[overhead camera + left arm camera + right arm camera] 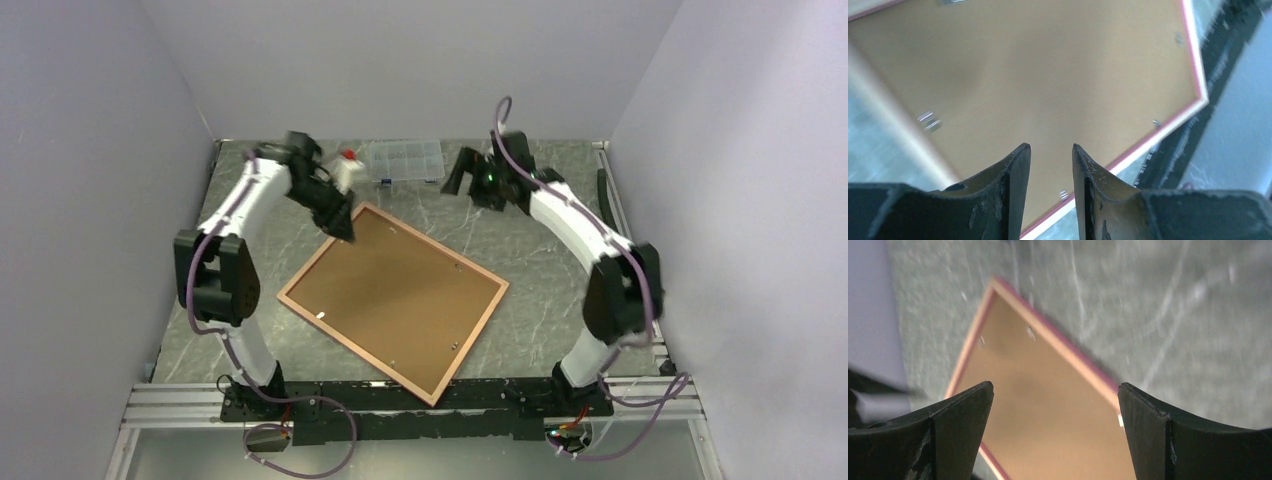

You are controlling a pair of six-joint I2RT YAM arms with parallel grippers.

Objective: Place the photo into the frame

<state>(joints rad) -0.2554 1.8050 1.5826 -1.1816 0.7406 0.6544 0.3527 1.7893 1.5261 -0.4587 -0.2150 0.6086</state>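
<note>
The frame (395, 300) lies face down on the grey marbled worktop (540, 230), turned cornerwise, with its brown backing board up, a thin pink edge around it, and small metal tabs (455, 267) set near its edges. The left gripper (343, 228) points down over the frame's far corner. Its jaws stand a narrow gap apart with nothing between them, and the tips are clear of the board. The right gripper (462, 178) hangs over the far worktop, clear of the frame, jaws spread wide and empty. A clear plastic compartment box (405, 160) sits at the back between the two arms.
</note>
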